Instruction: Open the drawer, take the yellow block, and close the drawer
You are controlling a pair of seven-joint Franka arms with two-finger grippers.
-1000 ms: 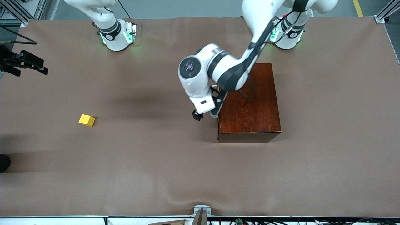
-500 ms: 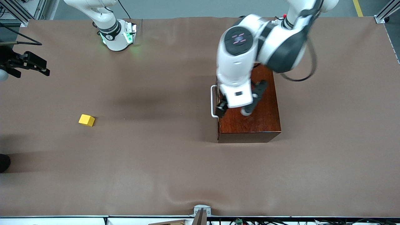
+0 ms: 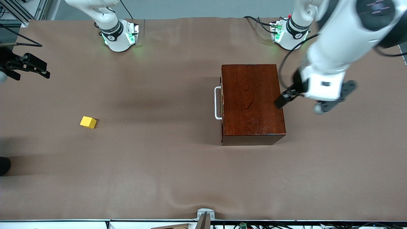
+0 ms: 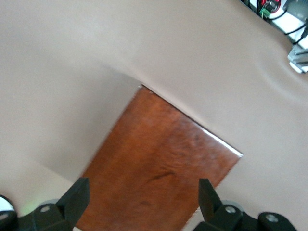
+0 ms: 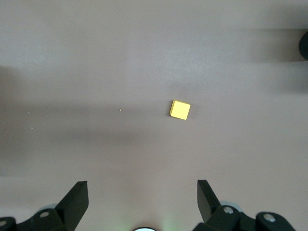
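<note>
The dark reddish-brown box (image 3: 251, 101) stands mid-table with its drawer pushed in; only the white handle (image 3: 217, 103) shows, on the side facing the right arm's end. The yellow block (image 3: 88, 122) lies alone on the brown table, toward the right arm's end. My left gripper (image 3: 305, 102) hangs open and empty in the air over the box's edge at the left arm's end. The left wrist view shows the box top (image 4: 159, 168) below the left gripper (image 4: 143, 199). My right gripper (image 3: 41, 70) waits open, high over the right arm's end. In the right wrist view the right gripper (image 5: 143, 202) is empty, the block (image 5: 180, 110) far below.
A dark round object (image 3: 3, 165) sits at the table's edge at the right arm's end, nearer the camera than the block. A metal bracket (image 3: 205, 214) is fixed to the near table edge. Cables (image 3: 260, 22) lie by the left arm's base.
My left arm has swung up from the drawer handle, across the box top, toward the left arm's end of the table. The drawer stays shut. The right gripper barely moved.
</note>
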